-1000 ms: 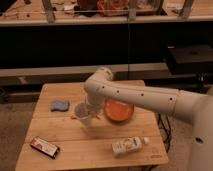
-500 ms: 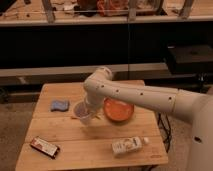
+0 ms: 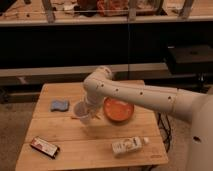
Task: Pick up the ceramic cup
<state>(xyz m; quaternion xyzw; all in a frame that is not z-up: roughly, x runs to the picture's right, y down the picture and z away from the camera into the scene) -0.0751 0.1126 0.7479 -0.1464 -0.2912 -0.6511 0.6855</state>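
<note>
The ceramic cup [image 3: 82, 113] is a small pale grey cup with a wide round rim. It is at the middle of the wooden table [image 3: 75, 142], just left of the orange bowl [image 3: 118, 110]. My gripper [image 3: 89, 109] is at the end of the white arm that reaches in from the right. It is right at the cup, against its upper right side, and the wrist hides part of the cup. I cannot tell whether the cup rests on the table or hangs just above it.
A blue sponge [image 3: 59, 105] lies at the table's left. A dark snack packet [image 3: 44, 147] sits near the front left corner, and a white carton [image 3: 128, 145] lies on its side near the front right. A dark shelf unit stands behind the table.
</note>
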